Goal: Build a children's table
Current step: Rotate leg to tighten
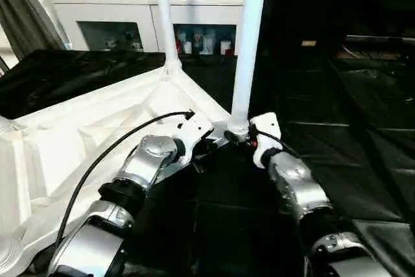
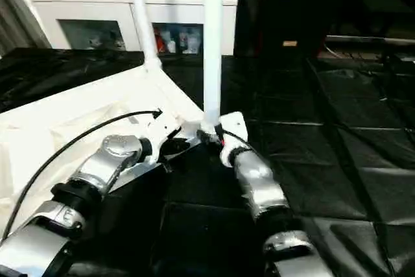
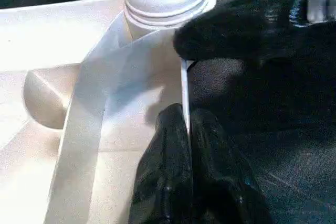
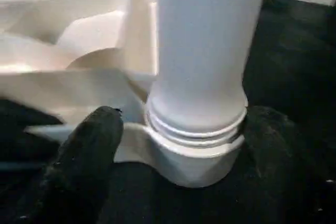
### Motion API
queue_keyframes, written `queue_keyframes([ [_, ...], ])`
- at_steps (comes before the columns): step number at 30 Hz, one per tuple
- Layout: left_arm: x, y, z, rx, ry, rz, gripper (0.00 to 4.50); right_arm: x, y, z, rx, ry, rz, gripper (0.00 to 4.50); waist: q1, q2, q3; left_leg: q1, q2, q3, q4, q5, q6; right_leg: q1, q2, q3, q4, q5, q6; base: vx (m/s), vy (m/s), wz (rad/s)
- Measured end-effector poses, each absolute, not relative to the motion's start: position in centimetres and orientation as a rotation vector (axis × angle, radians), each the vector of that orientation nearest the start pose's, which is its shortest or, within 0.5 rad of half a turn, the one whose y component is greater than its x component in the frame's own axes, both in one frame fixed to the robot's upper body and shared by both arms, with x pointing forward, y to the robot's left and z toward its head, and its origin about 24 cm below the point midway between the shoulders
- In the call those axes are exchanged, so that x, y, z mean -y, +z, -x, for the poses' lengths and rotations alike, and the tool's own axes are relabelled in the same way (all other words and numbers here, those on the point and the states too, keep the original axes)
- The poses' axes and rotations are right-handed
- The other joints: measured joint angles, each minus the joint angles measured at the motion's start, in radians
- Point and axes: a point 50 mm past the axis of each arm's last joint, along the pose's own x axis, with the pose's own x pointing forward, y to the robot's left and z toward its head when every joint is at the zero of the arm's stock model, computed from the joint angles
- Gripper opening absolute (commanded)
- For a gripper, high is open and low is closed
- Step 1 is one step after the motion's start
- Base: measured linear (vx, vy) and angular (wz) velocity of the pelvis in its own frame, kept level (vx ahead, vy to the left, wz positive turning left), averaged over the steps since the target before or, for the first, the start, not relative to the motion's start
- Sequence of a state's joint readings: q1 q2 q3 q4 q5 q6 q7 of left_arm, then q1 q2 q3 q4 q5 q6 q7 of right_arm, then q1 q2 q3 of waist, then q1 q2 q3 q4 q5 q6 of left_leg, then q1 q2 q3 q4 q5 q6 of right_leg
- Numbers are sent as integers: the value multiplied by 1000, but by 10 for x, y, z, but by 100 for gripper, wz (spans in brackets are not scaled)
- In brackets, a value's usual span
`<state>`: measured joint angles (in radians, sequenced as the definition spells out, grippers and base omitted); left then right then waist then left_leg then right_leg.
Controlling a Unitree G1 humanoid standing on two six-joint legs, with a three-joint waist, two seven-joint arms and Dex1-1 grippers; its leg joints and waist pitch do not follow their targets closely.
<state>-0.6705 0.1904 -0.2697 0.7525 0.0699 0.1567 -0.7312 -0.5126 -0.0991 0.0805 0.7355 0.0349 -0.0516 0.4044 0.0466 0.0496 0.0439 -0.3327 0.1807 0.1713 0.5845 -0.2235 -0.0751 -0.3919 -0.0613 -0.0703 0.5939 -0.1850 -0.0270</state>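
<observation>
The small white plastic children's table [image 1: 78,141] lies upside down on the black-sheeted table [image 1: 363,154]. The left end effector [image 3: 188,129] is pinched on its rim; the right end effector [image 4: 181,129] spreads around a tapered white leg [image 1: 245,63].

Table top [image 1: 97,128] white; legs [image 1: 248,43] white; work table [image 1: 363,160] black; forearms [image 1: 295,186] silver.
</observation>
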Motion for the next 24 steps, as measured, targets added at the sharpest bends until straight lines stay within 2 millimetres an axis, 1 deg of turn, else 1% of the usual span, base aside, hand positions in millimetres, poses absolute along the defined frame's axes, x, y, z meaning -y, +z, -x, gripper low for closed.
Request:
queue_keyframes([
  [4,-106,38,-335,-378,-1011,-396,0,128,24,-327,-204,686,202,394,6,2,-1,-2,1,0,-4,0,0,-4,1,0,2,0,0,0,0,0],
  [6,-109,38,-328,-361,-1097,-408,0,134,27,-322,-193,777,234,394,14,5,-2,-5,1,0,-6,3,5,-8,2,-1,3,1,-2,0,0,0],
  [9,-116,39,-319,-349,-1201,-421,0,138,29,-315,-190,881,247,394,21,11,-5,-10,3,0,-5,5,7,-11,2,-2,4,-1,-5,0,0,0],
  [11,-120,40,-314,-349,-1254,-419,0,139,30,-311,-189,950,253,394,26,12,-6,-16,6,0,1,5,9,-13,3,-3,4,-3,-5,0,0,0],
  [14,-123,42,-310,-355,-1309,-413,0,139,30,-305,-186,1013,237,394,35,12,-6,-20,5,2,6,2,13,-15,2,-2,5,-5,-6,0,0,0],
  [17,-124,41,-306,-362,-1344,-409,0,142,32,-302,-196,1065,262,394,41,12,-6,-19,5,3,7,2,14,-15,1,-1,6,-5,-6,0,0,0],
  [22,-128,39,-301,-374,-1388,-401,0,144,31,-295,-207,1132,265,394,42,12,-6,-17,6,3,7,3,12,-14,2,-1,8,-5,-5,0,0,0],
  [23,-129,39,-300,-378,-1394,-397,0,144,30,-294,-205,1139,256,379,42,12,-6,-17,6,3,7,3,12,-14,2,-1,9,-5,-5,0,0,0],
  [24,-129,39,-300,-381,-1395,-394,0,144,30,-293,-205,1142,253,379,42,12,-6,-17,6,3,7,3,12,-14,2,-1,9,-5,-5,0,0,0],
])
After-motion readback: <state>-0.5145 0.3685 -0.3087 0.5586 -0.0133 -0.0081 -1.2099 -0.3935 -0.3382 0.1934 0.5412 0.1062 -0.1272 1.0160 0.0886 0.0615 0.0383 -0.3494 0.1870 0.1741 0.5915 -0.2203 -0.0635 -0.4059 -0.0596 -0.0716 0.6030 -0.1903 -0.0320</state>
